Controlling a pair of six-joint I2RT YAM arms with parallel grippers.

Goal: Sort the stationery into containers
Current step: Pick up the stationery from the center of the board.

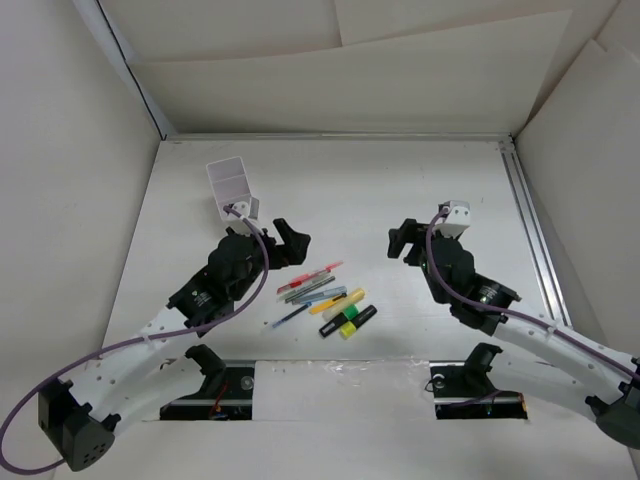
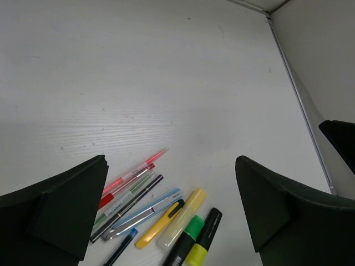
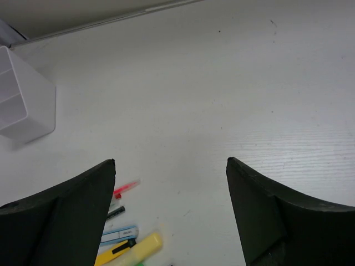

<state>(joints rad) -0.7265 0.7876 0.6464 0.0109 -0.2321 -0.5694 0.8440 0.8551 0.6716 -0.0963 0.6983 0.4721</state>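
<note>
Left gripper [image 1: 289, 241] and right gripper [image 1: 402, 242] hang empty, jaws apart. The left should descend straddling the outer red pen [image 2: 133, 174] crosswise, clear of its neighbours.

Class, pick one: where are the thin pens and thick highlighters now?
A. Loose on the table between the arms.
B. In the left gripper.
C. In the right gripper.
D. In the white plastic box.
A: the thin pens and thick highlighters lie clustered on the white table, apart from the white divided plastic box.
</note>
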